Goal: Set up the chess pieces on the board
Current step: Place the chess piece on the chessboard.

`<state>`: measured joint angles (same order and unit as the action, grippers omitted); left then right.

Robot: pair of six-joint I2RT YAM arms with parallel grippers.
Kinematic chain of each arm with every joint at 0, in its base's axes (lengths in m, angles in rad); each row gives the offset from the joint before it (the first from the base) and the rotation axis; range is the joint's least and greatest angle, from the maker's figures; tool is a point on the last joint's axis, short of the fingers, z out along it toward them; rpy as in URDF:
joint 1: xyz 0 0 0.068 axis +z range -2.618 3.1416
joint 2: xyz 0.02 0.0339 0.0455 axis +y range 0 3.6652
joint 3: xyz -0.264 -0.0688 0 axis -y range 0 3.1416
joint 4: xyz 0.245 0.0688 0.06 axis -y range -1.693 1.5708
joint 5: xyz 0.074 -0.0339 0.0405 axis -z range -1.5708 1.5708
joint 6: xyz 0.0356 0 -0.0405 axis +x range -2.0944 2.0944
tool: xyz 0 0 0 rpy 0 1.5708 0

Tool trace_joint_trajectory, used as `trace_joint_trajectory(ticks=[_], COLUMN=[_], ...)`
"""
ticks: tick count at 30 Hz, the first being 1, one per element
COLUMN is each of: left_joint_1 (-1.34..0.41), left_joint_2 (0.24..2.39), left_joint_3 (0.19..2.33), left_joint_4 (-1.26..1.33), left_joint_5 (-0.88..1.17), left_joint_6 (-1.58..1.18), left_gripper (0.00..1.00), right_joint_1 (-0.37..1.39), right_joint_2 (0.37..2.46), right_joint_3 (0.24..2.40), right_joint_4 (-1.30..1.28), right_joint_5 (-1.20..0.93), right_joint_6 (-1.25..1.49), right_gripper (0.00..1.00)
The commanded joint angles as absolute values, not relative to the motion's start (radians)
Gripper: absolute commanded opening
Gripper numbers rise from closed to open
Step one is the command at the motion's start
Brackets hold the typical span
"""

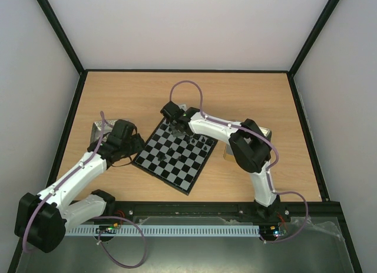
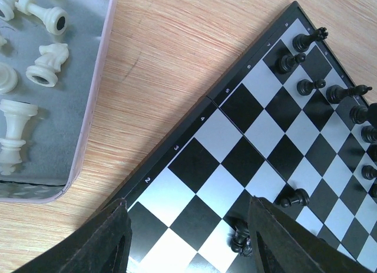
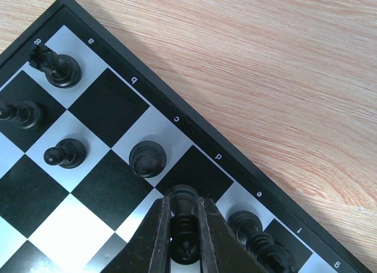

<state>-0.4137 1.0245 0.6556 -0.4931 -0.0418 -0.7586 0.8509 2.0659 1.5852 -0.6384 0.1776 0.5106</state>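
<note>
The board (image 1: 177, 161) lies turned at an angle mid-table, with several black chess pieces along its far edge. My right gripper (image 3: 184, 226) is shut on a black chess piece (image 3: 186, 233) over the board's far edge (image 3: 177, 117), near the square by letter d. Black pieces stand close by: one at the corner (image 3: 59, 68), one at c (image 3: 147, 159), one at e (image 3: 250, 227). My left gripper (image 2: 185, 237) is open and empty above the board's left corner (image 2: 194, 167). A black piece (image 2: 240, 240) lies on its side by the right finger (image 2: 288, 243).
A metal tray (image 2: 76, 108) with several white pieces (image 2: 47, 63) sits left of the board, under my left arm in the top view (image 1: 97, 131). Another tray (image 1: 265, 133) sits at the right, mostly hidden by my right arm. Black rails frame the wooden table.
</note>
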Motion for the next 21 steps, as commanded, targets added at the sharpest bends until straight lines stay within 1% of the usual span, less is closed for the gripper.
trace_joint_trajectory(ticks=[1,8,15,18,21], left_joint_1=[-0.408,-0.408,-0.408,-0.409,-0.408], left_joint_2=[1.033,1.037,1.039,1.040,1.036], left_joint_3=[0.665,0.665,0.665,0.666,0.667], left_joint_4=[-0.497,-0.495,-0.496,-0.497,-0.498], left_joint_5=[-0.034,-0.028,-0.026,-0.023,-0.020], left_joint_6=[-0.753,-0.755,-0.755,-0.755,-0.753], left_gripper=[0.56,0.57,0.57,0.57,0.57], right_joint_1=[0.840,0.832,0.830,0.830,0.831], right_joint_2=[2.089,2.110,2.107,2.104,2.083], right_joint_3=[1.608,1.609,1.605,1.609,1.606], right_joint_4=[-0.622,-0.613,-0.600,-0.604,-0.600], right_joint_5=[0.220,0.221,0.222,0.227,0.229], right_joint_6=[0.494,0.487,0.478,0.477,0.477], right_gripper=[0.10,0.13,0.18,0.23,0.25])
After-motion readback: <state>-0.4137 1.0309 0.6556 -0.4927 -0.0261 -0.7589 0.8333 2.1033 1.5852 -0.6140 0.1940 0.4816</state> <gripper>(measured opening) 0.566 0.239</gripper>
